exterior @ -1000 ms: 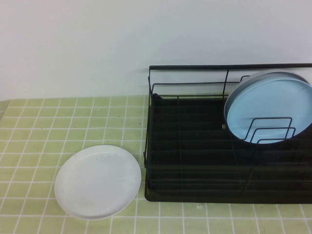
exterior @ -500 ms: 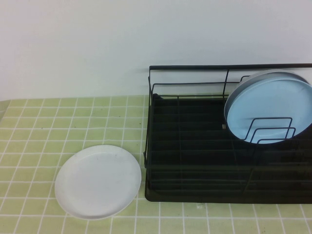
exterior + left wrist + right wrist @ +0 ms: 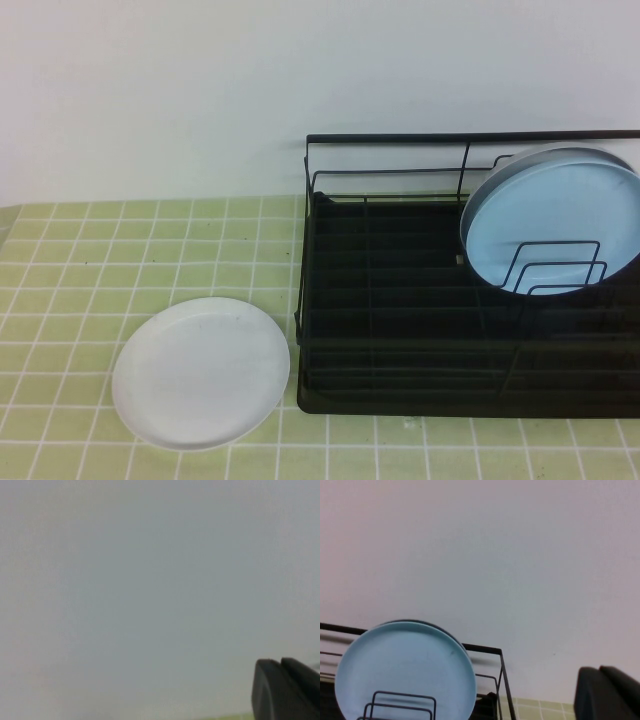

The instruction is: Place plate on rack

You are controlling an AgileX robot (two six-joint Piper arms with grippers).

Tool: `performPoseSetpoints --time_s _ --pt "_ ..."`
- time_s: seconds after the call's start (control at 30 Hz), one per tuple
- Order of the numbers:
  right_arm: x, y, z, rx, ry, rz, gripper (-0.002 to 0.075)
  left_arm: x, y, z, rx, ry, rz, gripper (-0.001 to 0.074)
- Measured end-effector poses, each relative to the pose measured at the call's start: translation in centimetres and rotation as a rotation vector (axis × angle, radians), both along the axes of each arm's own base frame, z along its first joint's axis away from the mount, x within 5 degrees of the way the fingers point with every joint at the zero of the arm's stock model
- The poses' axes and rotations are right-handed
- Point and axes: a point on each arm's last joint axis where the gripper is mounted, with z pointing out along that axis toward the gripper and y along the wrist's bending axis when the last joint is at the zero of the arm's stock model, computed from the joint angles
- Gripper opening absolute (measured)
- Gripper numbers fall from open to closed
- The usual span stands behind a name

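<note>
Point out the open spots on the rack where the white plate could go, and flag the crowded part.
The rack is bare across its left and middle, from its left rail to the wire dividers. The right end is crowded: the blue plate stands there against the dividers. The white plate lies flat on the tiled table, left of the rack. Neither the left tool nor the right tool is over the table.

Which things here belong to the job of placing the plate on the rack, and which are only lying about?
For the job:
- plate, flat on the table
- rack
- left end effector, away from the table
- right end effector, high near the rack

Lying about:
- blue plate, standing in the rack
</note>
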Motion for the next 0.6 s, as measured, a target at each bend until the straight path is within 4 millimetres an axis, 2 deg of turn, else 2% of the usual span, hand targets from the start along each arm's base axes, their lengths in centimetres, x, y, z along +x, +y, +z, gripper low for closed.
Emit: performPoseSetpoints --time_s 0.17,0.3,0.37,0.47,0.6 --pt "-0.6 0.0 1.5 -0.007 0.129 0.0 0.0004 1.4 -0.4 -0.9 -0.127 0.31 -0.051 0.0" --pt "0.1 0.1 0.9 -0.003 0.376 0.007 0.0004 3.3 -0.4 -1.5 -0.171 0.592 -0.03 0.0" --pt "0.8 0.2 0.8 0.023 0.437 0.028 0.0004 4.6 -0.4 -1.6 -0.147 0.658 -0.013 0.0" --pt "2.2 0.4 0.1 0.033 0.548 0.047 0.0004 6.8 -0.4 -1.6 -0.118 0.649 -0.008 0.0" --pt "4.0 0.5 -1.1 0.059 0.713 0.068 0.0004 8.7 -0.8 -1.9 -0.23 0.694 -0.029 0.0001"
